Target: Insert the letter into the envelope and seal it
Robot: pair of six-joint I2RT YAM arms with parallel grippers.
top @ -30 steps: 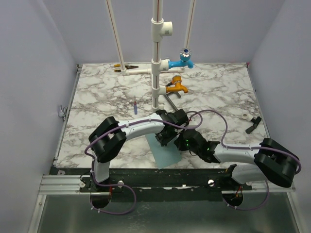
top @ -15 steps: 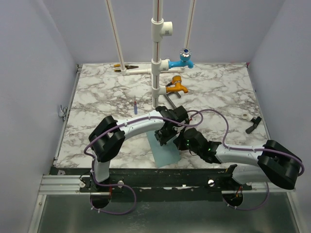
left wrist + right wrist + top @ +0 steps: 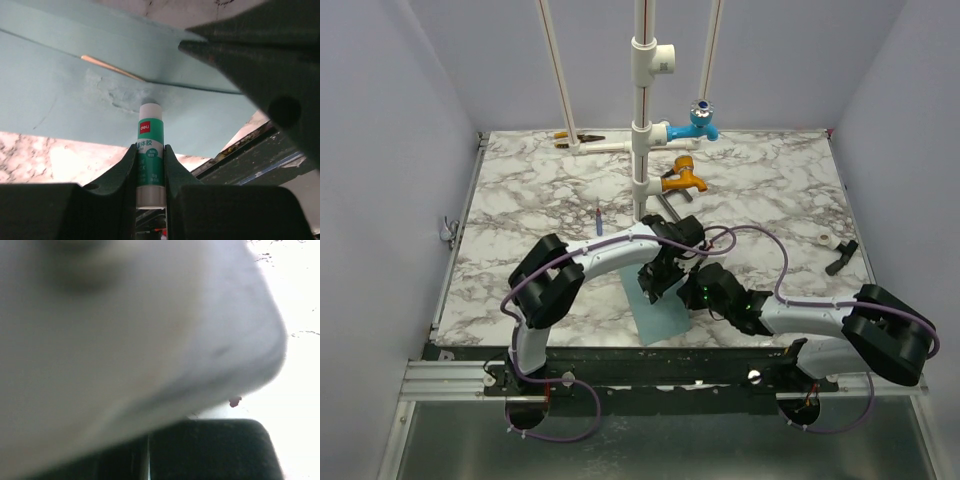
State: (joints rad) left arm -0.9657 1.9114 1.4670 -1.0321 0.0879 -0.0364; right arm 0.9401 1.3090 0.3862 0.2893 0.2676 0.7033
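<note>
The teal-blue envelope (image 3: 658, 318) lies flat near the table's front edge and fills the left wrist view (image 3: 60, 100). A thin tan sliver of the letter (image 3: 111, 69) shows under the flap edge; the rest is hidden inside. My left gripper (image 3: 658, 280) (image 3: 150, 157) is shut on a green-and-white glue stick (image 3: 150, 150), whose tip touches the envelope just below the flap edge. My right gripper (image 3: 696, 292) (image 3: 149, 445) sits close beside it, its dark finger (image 3: 250, 55) over the flap. Its jaws look closed, and the left arm's pale link (image 3: 125, 320) blocks most of its view.
A white pipe stand (image 3: 642, 130) with a blue valve (image 3: 698, 120) and an orange valve (image 3: 680, 178) rises behind the arms. A small pen (image 3: 598, 218) lies at mid-left. A black tool (image 3: 842, 257) and a small white roll (image 3: 825, 238) lie at the right edge.
My left gripper has shifted slightly toward the far edge with the glue stick on the envelope. The right arm has barely moved.
</note>
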